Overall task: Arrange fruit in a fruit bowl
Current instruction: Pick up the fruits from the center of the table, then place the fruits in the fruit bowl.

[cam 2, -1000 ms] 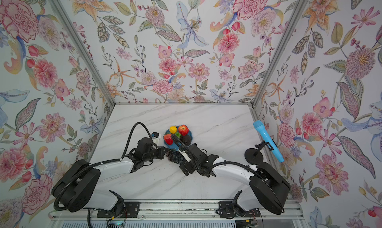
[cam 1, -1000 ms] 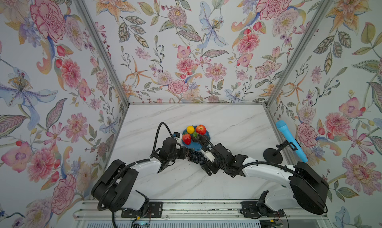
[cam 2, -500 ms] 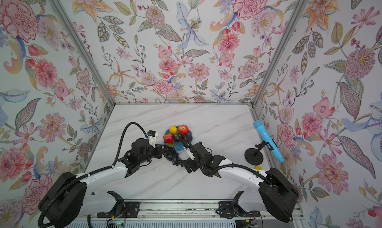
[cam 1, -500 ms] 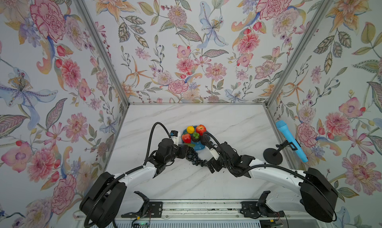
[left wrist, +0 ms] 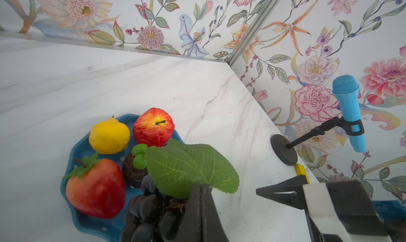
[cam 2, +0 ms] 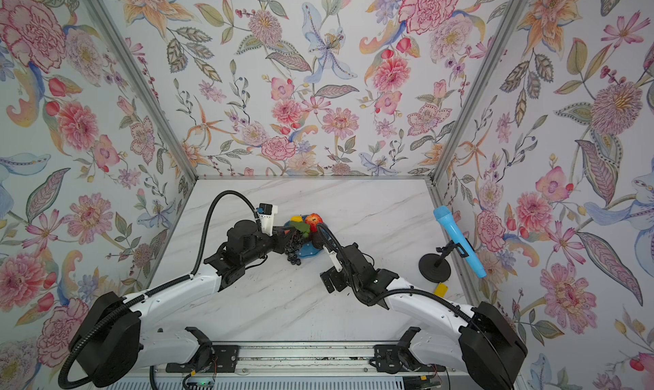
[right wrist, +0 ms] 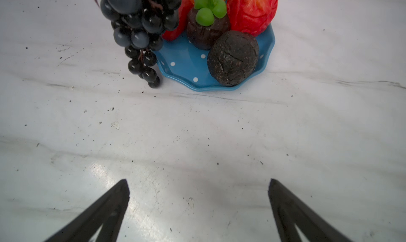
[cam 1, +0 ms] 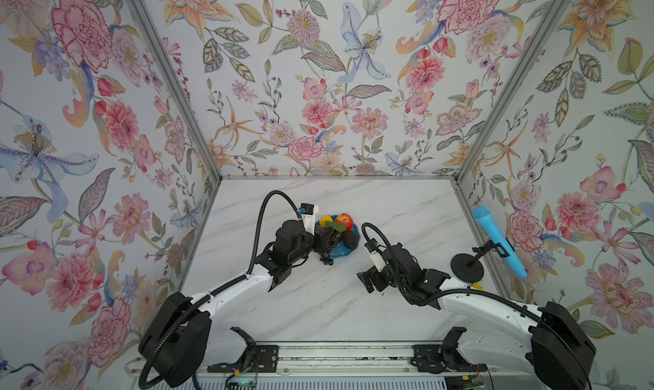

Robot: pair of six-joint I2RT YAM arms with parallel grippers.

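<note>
The left gripper (left wrist: 201, 191) is clamped on the stem of the grapes (right wrist: 140, 21), so the bunch hangs at the rim of the bowl (right wrist: 186, 63), its tip outside. Five other fruits (left wrist: 153, 126) sit inside. The right gripper (right wrist: 197, 208) stands wide and empty, well back, which likely leaves room.

Six toy fruits show, one of each kind: a red-yellow apple (left wrist: 153, 126), a small yellow lemon-shaped fruit (left wrist: 109, 136), a red strawberry (left wrist: 96, 188), a round dark brown-purple fruit (left wrist: 131, 172) with a green top, a blackish avocado (right wrist: 232, 58) and a bunch of dark grapes (left wrist: 145, 208). There is one shallow blue white-dotted dish (right wrist: 182, 65) with a scalloped rim, one light-blue toy microphone (left wrist: 349, 111) and one black round-based stand (left wrist: 283, 149). The white-and-black robot arms number two: the left arm (cam 1: 230, 292) and the right arm (cam 1: 477, 303).
</note>
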